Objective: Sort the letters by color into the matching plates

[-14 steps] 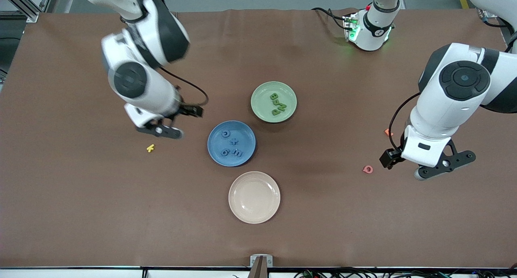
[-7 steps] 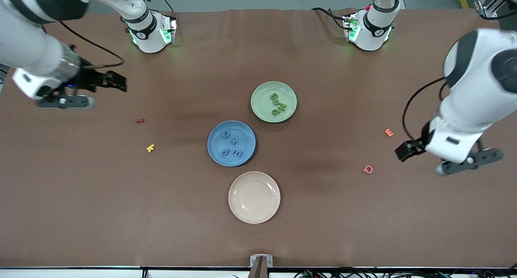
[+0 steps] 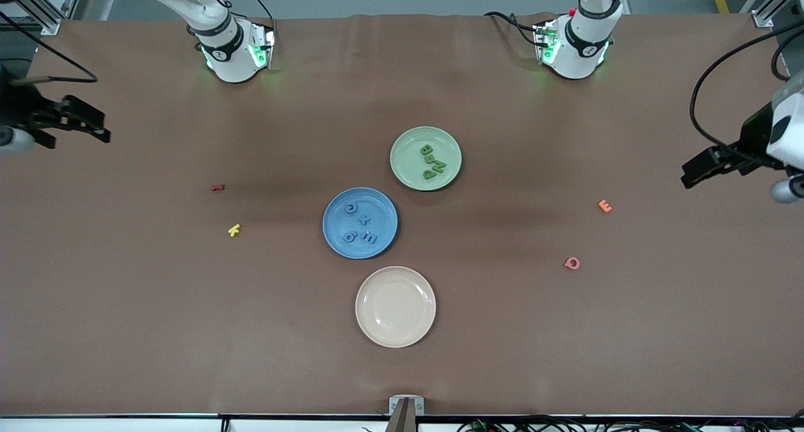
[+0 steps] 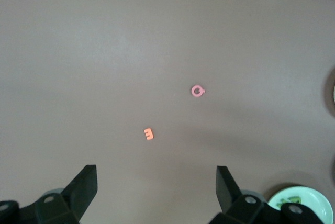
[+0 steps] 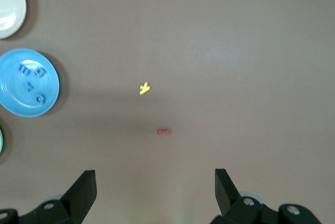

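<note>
1. The blue plate [image 3: 360, 223] sits in the middle of the bench [image 3: 125, 331]. Four blue letters [image 3: 360, 225] lie in it.
2. The green plate [image 3: 426, 158] sits just beside the blue one, closer to the edge where the arms are fixed. The green letters [image 3: 431, 161] lie in it in a bunch, so they are hard to count, but it looks like four.
3. The cream plate [image 3: 396, 306] has nothing in it. It is the plate closest to the front edge.
4. Earlier the right hand [image 3: 66, 125] was low beside the blue plate. Now it is up over the bench edge at the right arm's end. Its fingers are spread wide and hold nothing.
5. The left hand [image 3: 716, 166] has pulled back too, and is now over the edge at the left arm's end. Its fingers are wide and hold nothing.
6. I think both arms moving away means the sorting is done.
7. A yellow letter [image 3: 233, 230], a dark red piece [image 3: 217, 187], an orange E [image 3: 604, 206] and a pink Q [image 3: 571, 263] lie loose on the bench. They match no plate, so I think they can stay there.
</note>
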Action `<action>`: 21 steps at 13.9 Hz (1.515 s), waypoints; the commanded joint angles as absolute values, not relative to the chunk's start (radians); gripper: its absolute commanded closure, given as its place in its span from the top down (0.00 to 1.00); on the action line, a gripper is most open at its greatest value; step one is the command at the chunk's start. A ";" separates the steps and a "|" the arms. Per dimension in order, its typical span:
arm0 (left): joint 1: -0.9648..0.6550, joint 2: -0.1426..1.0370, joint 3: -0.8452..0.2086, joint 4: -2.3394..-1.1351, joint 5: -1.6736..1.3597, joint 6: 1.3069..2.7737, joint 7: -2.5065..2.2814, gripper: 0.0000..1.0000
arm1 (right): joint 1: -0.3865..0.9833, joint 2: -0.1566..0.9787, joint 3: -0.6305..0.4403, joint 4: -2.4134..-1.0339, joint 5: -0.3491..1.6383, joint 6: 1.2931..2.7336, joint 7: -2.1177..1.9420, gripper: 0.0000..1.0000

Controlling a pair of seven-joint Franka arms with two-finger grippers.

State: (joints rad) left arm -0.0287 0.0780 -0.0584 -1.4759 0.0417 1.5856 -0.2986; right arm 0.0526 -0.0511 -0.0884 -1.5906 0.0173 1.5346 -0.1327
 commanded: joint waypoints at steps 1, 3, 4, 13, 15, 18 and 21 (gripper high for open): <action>-0.046 -0.029 -0.043 -1.584 0.023 1.582 -0.287 1.00 | 0.026 -0.018 -0.069 -1.516 0.008 1.523 -0.149 1.00; -0.031 -0.057 -0.055 -1.617 0.002 1.582 -0.285 1.00 | 0.015 -0.018 -0.069 -1.513 0.014 1.528 -0.155 1.00; -0.026 -0.064 -0.064 -1.626 -0.002 1.582 -0.278 1.00 | 0.015 -0.018 -0.069 -1.513 0.017 1.531 -0.156 1.00; 0.046 -0.087 -0.137 -1.628 -0.023 1.583 -0.218 1.00 | 0.015 0.005 -0.067 -1.476 0.003 1.540 -0.160 1.00; 0.048 -0.091 -0.138 -1.626 -0.023 1.582 -0.212 1.00 | 0.015 0.006 -0.067 -1.476 0.003 1.540 -0.160 1.00; 0.049 -0.092 -0.133 -1.618 -0.022 1.551 -0.180 1.00 | 0.021 0.009 -0.067 -1.476 0.003 1.542 -0.160 1.00; 0.057 -0.107 -0.129 -1.620 -0.018 1.516 -0.175 1.00 | 0.021 0.009 -0.067 -1.474 0.003 1.542 -0.158 1.00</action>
